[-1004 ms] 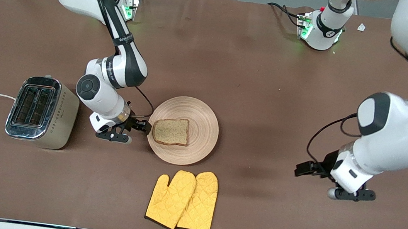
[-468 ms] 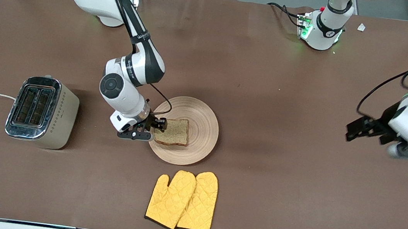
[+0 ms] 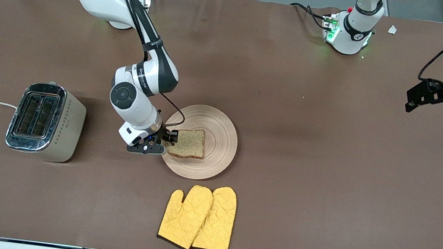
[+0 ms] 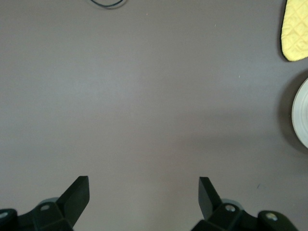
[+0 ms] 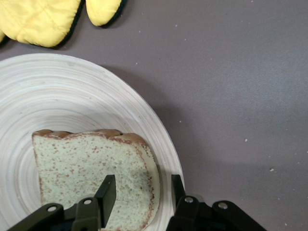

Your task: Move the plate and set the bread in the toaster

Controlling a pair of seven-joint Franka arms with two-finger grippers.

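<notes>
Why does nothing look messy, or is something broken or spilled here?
Nothing stands out. The bread lies flat on the plate, the toaster stands upright with empty slots, and the yellow oven mitts lie neatly nearer the camera. The right end effector straddles the bread's edge; the left end effector waits open over bare table.

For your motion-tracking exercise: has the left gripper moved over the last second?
Yes. The left gripper has gone up and back toward the left arm's base, away from the oven mitts, which have stayed put. It hangs open over bare table.
</notes>
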